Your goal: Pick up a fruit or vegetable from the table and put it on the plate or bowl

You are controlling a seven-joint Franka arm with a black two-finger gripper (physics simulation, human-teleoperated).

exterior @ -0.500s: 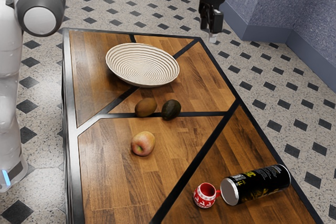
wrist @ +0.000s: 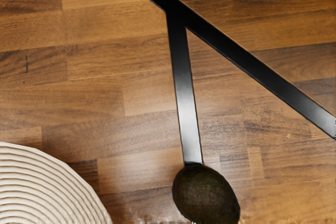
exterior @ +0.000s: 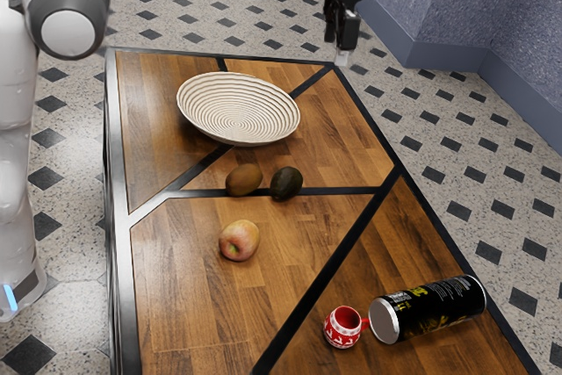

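The end effector is seen high above the far edge of the bench. It is open and nothing is held in it. No fruit has yet been lifted, so the approach is judged to be the step in hand.

The avocado is taken as the likeliest target. It rests on the bench near its middle, on a black inlay strip, just beside a brown kiwi and apart from it. An apple lies nearer the camera. The ribbed bowl stands between these fruits and the far edge.

In the exterior view the avocado lies well below the end effector and toward the exterior view's left, past the bowl's rim. In the wrist view the avocado is found beside the bowl, with its narrower end turned to the strip that meets it. A descent toward the avocado is called for, with the grip set across that long axis.

A red mug and a toppled black canister lie close together.
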